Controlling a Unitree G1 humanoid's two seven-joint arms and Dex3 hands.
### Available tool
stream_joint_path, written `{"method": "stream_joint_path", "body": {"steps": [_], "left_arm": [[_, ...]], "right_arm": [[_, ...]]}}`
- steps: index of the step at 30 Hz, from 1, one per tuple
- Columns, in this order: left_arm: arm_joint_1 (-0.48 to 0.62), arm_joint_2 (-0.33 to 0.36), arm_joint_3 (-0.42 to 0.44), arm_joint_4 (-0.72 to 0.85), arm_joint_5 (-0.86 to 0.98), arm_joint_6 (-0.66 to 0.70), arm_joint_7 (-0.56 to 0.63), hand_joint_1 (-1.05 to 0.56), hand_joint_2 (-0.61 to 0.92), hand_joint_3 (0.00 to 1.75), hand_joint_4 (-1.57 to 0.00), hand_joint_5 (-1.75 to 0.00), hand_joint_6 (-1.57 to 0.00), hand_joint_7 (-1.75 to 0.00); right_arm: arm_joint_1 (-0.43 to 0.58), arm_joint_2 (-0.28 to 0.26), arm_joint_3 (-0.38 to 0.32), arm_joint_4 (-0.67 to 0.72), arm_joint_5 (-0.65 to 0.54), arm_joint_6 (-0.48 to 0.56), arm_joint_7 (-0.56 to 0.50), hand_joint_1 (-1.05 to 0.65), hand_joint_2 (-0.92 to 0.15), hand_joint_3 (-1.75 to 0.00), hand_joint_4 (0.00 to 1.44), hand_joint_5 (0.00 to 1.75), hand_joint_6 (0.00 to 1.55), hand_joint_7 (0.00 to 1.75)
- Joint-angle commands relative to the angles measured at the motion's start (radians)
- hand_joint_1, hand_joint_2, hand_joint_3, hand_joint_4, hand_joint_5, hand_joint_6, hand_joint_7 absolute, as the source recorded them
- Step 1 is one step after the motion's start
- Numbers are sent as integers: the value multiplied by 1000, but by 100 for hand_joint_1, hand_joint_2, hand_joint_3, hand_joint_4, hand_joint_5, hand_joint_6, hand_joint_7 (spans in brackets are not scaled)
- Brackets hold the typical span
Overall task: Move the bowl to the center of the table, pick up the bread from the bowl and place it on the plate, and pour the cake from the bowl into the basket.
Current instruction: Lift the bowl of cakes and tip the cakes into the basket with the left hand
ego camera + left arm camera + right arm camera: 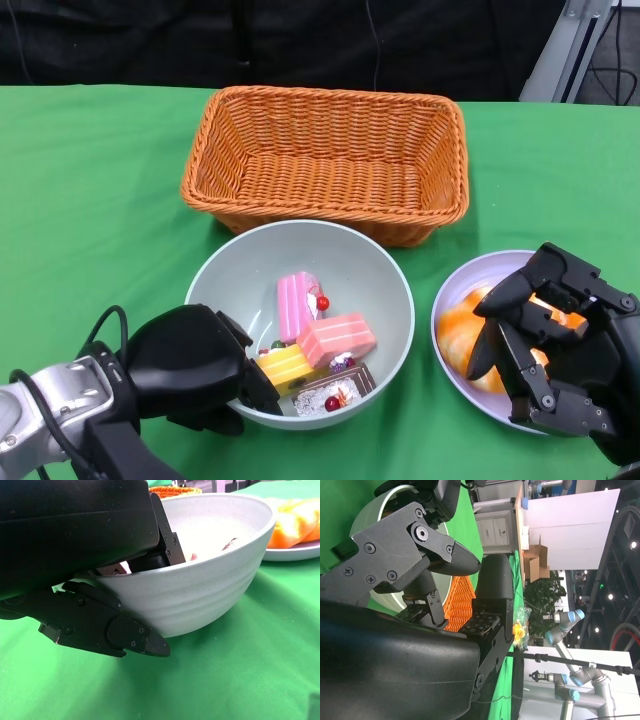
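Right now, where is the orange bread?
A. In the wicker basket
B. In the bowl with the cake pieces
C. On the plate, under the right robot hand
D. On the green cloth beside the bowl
C: the orange bread lies on the plate, with the right robot hand over it.

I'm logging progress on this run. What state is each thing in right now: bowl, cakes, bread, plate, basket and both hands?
Bowl: upright, rim gripped by the left hand.
Cakes: in the bowl, not poured.
Bread: on the plate.
Plate: flat on the table, holding the bread.
Basket: upright, empty.
Left hand: gripping the bowl rim.
Right hand: over the bread; grip unclear.
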Motion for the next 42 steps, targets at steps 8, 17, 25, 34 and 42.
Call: {"method": "stream_joint_path", "body": {"steps": [8,17,25,34,42], "left_arm": [[-46,0,-36,138,56,-55,246,-28,91,1,-79,-126,-122,-3],[-44,30,-19,130,31,-171,329,-28,92,10,-65,-171,-72,-126],[13,99,54,-10,-23,-265,302,-30,92,7,-70,-166,-82,-105],[69,154,167,-99,-72,-333,288,-25,92,9,-77,-157,-94,-86],[76,147,227,-78,-120,-355,262,-22,92,19,-76,-155,-94,-86]], "right_arm": [[5,7,-7,-1,14,-18,-7,-12,-55,-103,71,160,67,130],[3,5,-6,1,4,-22,-13,-12,-55,-103,72,159,68,130],[-5,7,-6,4,10,-13,-11,-11,-56,-103,72,159,68,130],[-9,8,-5,16,7,-18,-10,-13,-56,-102,72,160,68,131],[-15,7,-7,31,8,-24,-5,-12,-55,-102,72,160,67,131]]}}
